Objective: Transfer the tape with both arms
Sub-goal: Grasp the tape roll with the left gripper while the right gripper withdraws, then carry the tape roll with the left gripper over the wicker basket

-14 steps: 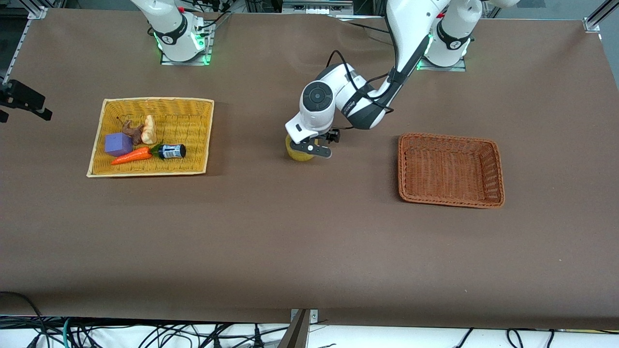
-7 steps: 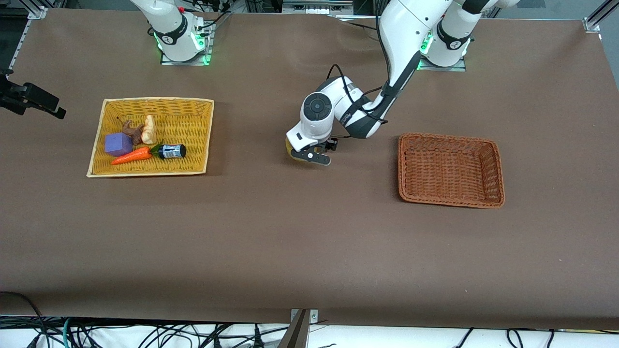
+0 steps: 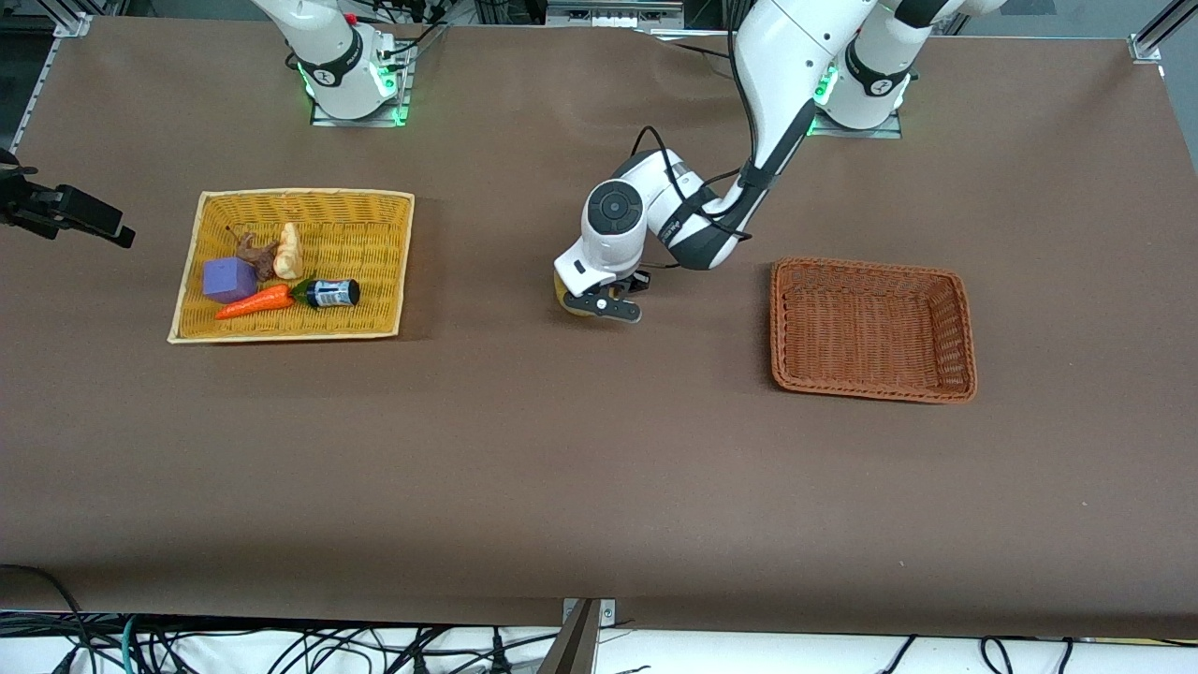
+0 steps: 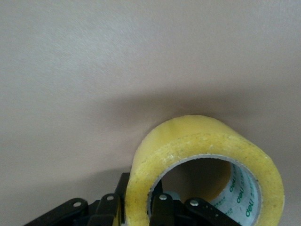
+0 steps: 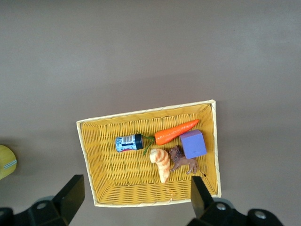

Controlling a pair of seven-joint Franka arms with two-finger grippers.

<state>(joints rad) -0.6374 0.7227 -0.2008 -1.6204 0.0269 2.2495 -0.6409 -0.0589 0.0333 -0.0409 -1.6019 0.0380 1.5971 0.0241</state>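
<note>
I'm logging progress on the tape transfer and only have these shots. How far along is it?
Done: the tape is out of the yellow basket and sits mid-table. In hand: the left gripper is down on it, one of its fingers inside the core, one outside the wall. The right gripper is open, high over the yellow basket, waiting. Left: lifting the tape and placing it in the brown basket, which holds nothing.

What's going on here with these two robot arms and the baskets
The left gripper is down at the middle of the table, its fingers astride the wall of the yellow tape, one inside the ring and one outside. The roll sits between the yellow basket, which holds a carrot, a purple block, a small bottle and two little figures, and the brown basket. The right gripper waits open, high above the yellow basket.
</note>
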